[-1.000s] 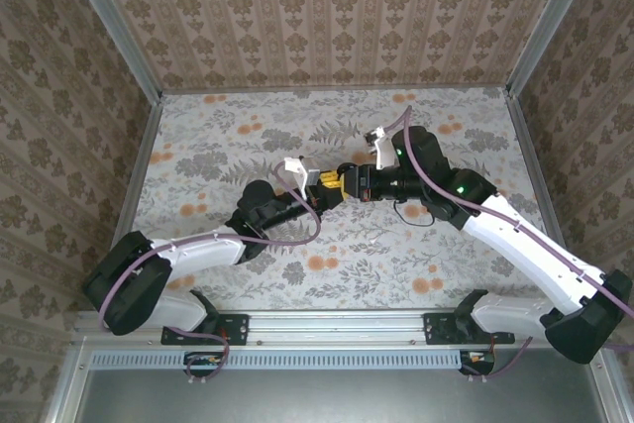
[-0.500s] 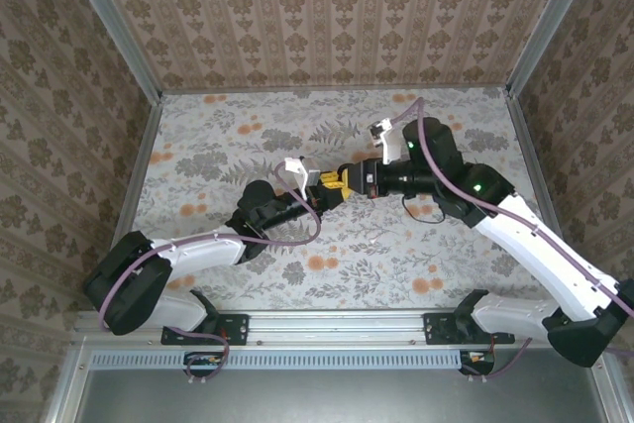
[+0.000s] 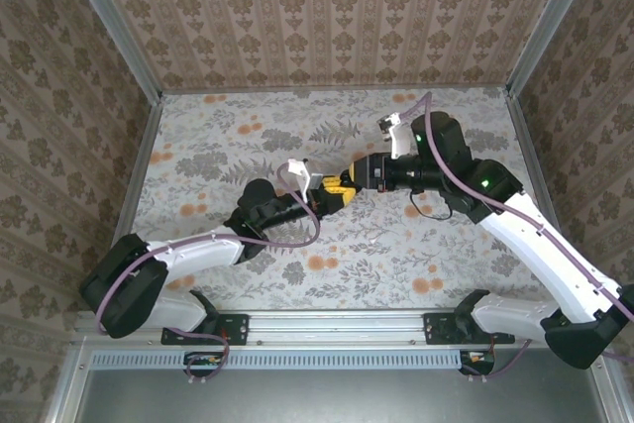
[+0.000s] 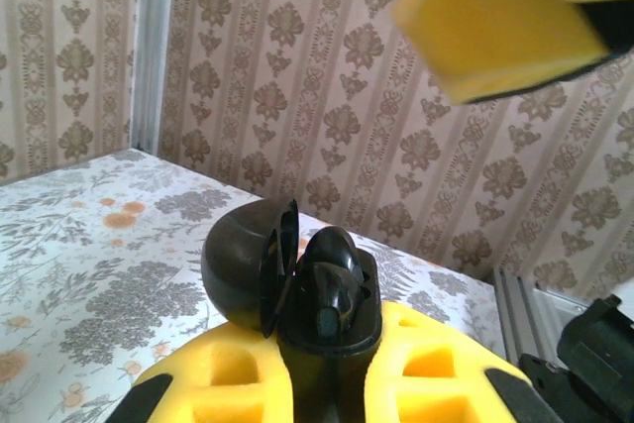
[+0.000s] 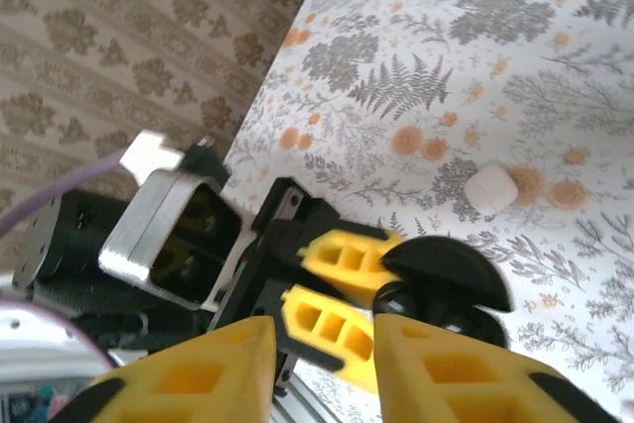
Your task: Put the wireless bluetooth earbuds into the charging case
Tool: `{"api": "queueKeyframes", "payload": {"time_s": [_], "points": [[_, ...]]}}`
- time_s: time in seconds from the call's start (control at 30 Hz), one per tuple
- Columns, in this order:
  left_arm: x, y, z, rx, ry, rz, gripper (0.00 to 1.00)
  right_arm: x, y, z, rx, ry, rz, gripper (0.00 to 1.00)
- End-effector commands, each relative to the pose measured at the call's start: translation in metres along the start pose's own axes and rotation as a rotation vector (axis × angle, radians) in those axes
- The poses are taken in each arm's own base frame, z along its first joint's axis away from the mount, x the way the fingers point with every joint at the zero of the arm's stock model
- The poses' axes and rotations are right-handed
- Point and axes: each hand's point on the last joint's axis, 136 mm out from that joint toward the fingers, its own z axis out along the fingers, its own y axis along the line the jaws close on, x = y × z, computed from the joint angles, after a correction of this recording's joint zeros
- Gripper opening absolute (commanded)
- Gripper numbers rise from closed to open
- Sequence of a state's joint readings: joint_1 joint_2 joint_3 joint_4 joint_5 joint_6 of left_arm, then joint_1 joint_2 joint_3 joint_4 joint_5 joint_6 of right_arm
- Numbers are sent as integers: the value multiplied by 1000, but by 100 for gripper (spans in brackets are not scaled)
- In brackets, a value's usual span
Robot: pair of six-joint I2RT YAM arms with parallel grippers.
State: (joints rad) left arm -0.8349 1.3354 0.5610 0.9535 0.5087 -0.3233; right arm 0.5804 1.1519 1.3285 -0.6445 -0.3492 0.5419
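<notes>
Two grippers: close together above the table's (image 3: pixel 248 126) middle.
Left gripper (image 3: pixel 335 193): fingers clamped on the black charging case (image 4: pixel 342 336), its lid (image 4: pixel 243 264) open.
Earbud (image 4: pixel 332 279): black, seated in the case.
Right gripper (image 5: pixel 322 336): fingers spread, just beside the case.
White piece (image 5: pixel 492 188): on the table, apart.

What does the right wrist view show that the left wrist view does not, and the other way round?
Right wrist, not left wrist: a small white rounded block on the floral table. Left wrist, not right wrist: a grey metal corner post, and a plain look at a black earbud seated inside the black round charging case. Both: that case, lid open, clamped by the left gripper, plus yellow padding of the right gripper, which is open.
</notes>
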Motion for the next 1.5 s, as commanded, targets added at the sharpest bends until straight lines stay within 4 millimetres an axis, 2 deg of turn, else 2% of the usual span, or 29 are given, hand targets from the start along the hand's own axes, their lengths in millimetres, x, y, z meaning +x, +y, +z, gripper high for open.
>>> {"api": "queueKeyframes", "payload": {"time_s": [0.0,0.07,0.2,0.47,0.63,0.77,0.9,1.0,1.1,1.2,1.33,1.4,1.43,1.47], "points": [[-21,-16,0,87,-19,52,0,-6,-17,-4,41,12,37,40],[-21,-19,1,113,-7,46,0,-4,-19,2,2,41,68,45],[-20,-27,4,178,26,37,0,1,-9,19,-155,76,167,45],[-26,-25,6,200,3,14,0,19,-11,34,-207,175,234,42],[-24,-16,9,181,15,-40,0,14,4,23,-278,141,194,41],[-18,-3,9,145,40,-105,0,11,17,6,-312,107,111,42],[-16,1,9,132,65,-131,0,11,32,-15,-357,71,27,42],[-15,3,8,121,81,-132,0,10,29,-25,-319,35,-9,44],[-17,14,1,71,84,-144,0,14,12,-23,-226,31,6,44],[-9,37,-16,-50,133,-185,0,21,-15,-13,-100,51,56,46],[1,79,-60,-274,166,-238,0,32,-42,3,-24,77,132,46],[15,104,-92,-435,196,-291,0,36,-52,12,0,82,171,47],[23,115,-108,-521,214,-322,4,40,-58,17,15,88,187,48],[31,133,-133,-642,229,-363,8,45,-65,22,32,100,205,48]]}}
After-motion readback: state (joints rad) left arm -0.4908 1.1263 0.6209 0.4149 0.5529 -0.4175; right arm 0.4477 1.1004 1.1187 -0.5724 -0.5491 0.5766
